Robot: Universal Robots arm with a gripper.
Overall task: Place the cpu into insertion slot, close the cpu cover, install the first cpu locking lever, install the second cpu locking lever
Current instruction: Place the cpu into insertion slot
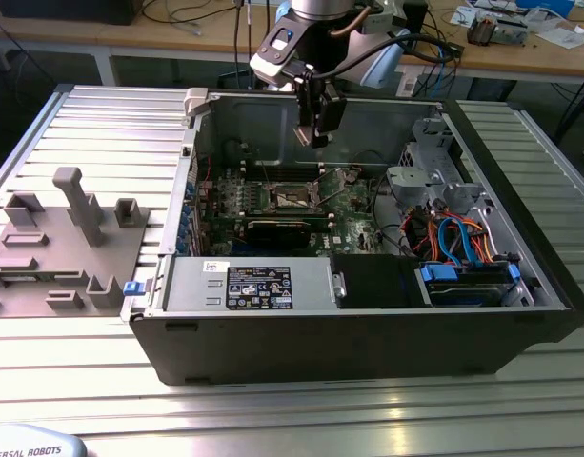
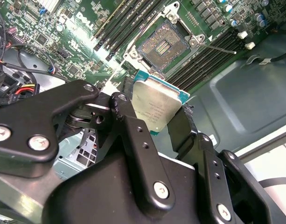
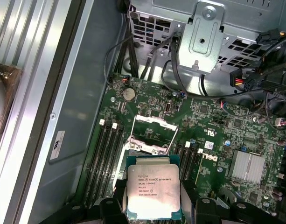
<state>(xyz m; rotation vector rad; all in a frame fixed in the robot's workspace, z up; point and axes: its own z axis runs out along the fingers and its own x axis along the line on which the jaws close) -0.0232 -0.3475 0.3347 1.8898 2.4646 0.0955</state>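
Observation:
The cpu (image 3: 153,189) is a flat silver square chip, and my gripper (image 3: 153,207) is shut on it, a black finger on each side. In the second wrist view the cpu (image 2: 156,105) hangs in my gripper (image 2: 154,116) above the green motherboard, short of the insertion slot (image 2: 163,44), whose dark contact field lies bare. In the first wrist view the insertion slot (image 3: 149,139) lies just beyond the chip, with the silver cpu cover (image 3: 155,122) lifted open at its far edge and thin wire levers swung out beside it. In the exterior view my gripper (image 1: 315,133) hovers inside the open computer case, above the insertion slot (image 1: 296,197).
Long black memory slots (image 3: 108,154) flank the socket. A metal drive cage (image 1: 425,162) and coloured cables (image 1: 458,238) fill the case on the exterior view's right, and a power supply (image 1: 258,286) sits at its front. A grey fixture tray (image 1: 53,248) lies outside on the exterior view's left.

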